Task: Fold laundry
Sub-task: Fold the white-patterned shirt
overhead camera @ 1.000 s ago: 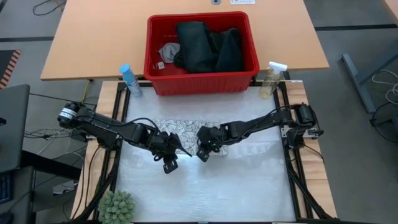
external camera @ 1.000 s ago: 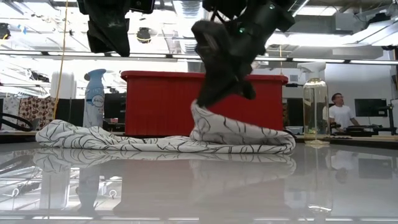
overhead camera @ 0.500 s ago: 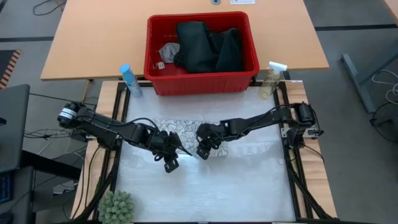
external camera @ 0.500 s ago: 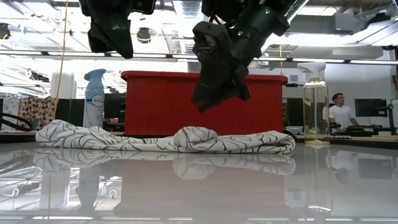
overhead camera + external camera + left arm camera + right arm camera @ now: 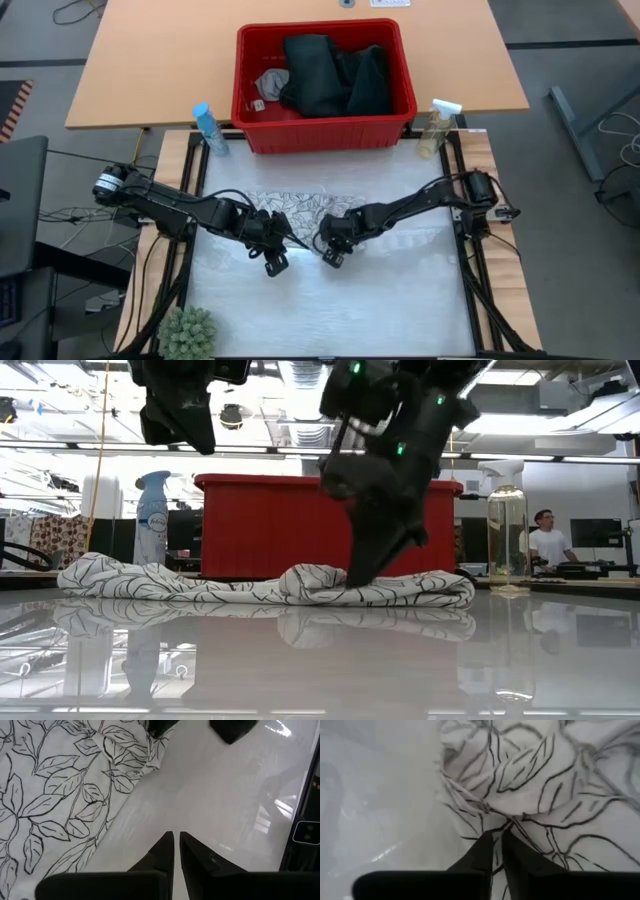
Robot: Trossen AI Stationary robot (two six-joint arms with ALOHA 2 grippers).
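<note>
Cloth (image 5: 300,208) spread mid-table, ready for folding; right gripper (image 5: 331,252) nearly closed at its near edge, left gripper (image 5: 272,262) narrow, hovering beside.

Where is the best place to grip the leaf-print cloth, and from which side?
Probably the raised fold of the leaf-print cloth, taken from above. It stands up from the table, so fingers can close around it. The right gripper is already there.
</note>
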